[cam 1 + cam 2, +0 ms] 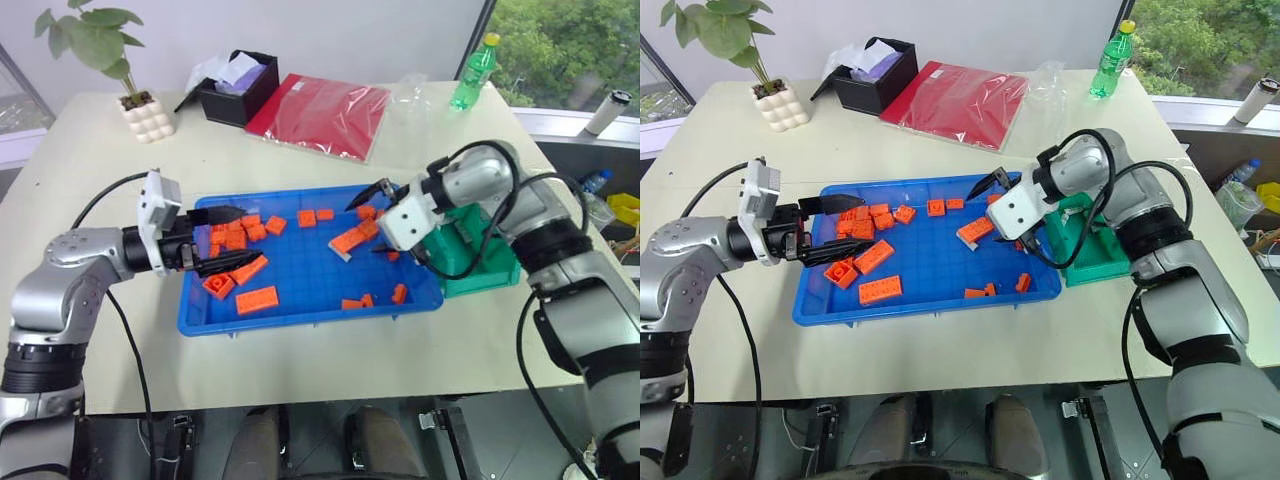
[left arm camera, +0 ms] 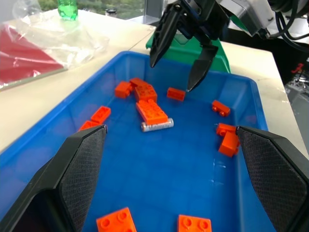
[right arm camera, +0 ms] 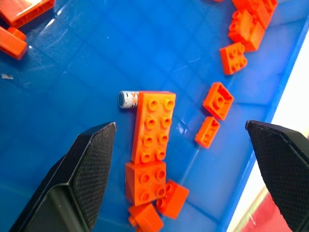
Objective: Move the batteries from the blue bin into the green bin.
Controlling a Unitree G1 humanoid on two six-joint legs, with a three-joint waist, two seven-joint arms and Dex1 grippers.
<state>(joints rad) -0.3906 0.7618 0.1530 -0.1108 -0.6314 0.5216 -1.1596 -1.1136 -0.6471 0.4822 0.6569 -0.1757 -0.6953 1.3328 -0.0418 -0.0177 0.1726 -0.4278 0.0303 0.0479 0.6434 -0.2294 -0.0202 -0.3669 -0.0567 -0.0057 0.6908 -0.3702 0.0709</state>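
Both grippers over a blue bin (image 1: 300,318)
Right gripper (image 2: 179,58), fingers apart, hovers above one battery (image 2: 157,125); left gripper (image 1: 228,238) gapes too.

— What sort of place is this?
— An office-like room: a pale desk (image 1: 330,350), a potted plant (image 1: 120,70) upper left, a red folder (image 1: 320,112), and windows onto trees upper right.

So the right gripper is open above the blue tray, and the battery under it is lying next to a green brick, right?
Not quite: the brick is orange, not green. The right wrist view shows the battery lying against its end on the blue tray. The right gripper is indeed open above the tray.
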